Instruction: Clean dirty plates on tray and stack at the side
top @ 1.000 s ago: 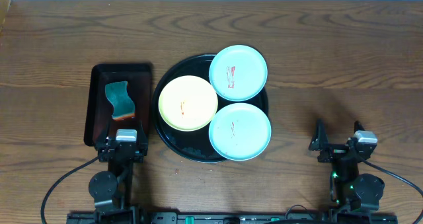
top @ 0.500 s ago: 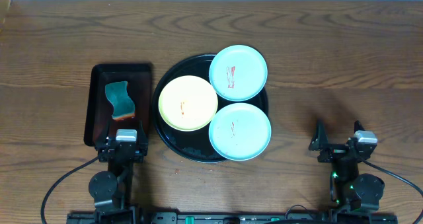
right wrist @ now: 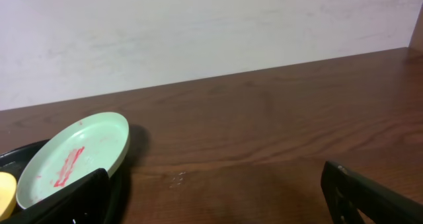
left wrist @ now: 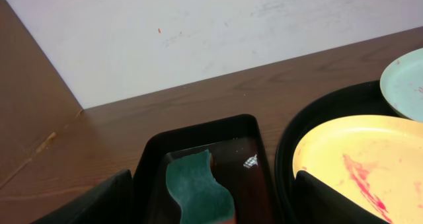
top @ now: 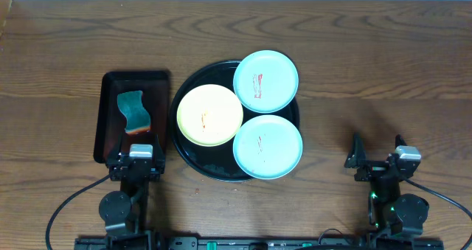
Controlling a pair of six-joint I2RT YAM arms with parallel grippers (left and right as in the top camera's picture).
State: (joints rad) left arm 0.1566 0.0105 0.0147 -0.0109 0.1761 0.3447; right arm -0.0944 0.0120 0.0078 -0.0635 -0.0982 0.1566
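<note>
The round black tray (top: 209,167) sits mid-table and holds three plates with red smears: a pale yellow plate (top: 209,115) on the left, a mint plate (top: 265,81) at the far right and another mint plate (top: 268,146) nearer me. Both mint plates overhang the tray's rim. My left gripper (top: 136,158) stands open at the near end of the small rectangular tray, with the yellow plate (left wrist: 370,158) by its right finger. My right gripper (top: 376,160) stands open over bare wood right of the tray. A mint plate (right wrist: 73,158) shows by its left finger.
A dark reddish rectangular tray (top: 110,84) left of the black tray holds a teal sponge (top: 133,111) with an orange underside. In the left wrist view the sponge (left wrist: 198,187) lies between my fingers' line of sight. A white wall borders the table's far edge.
</note>
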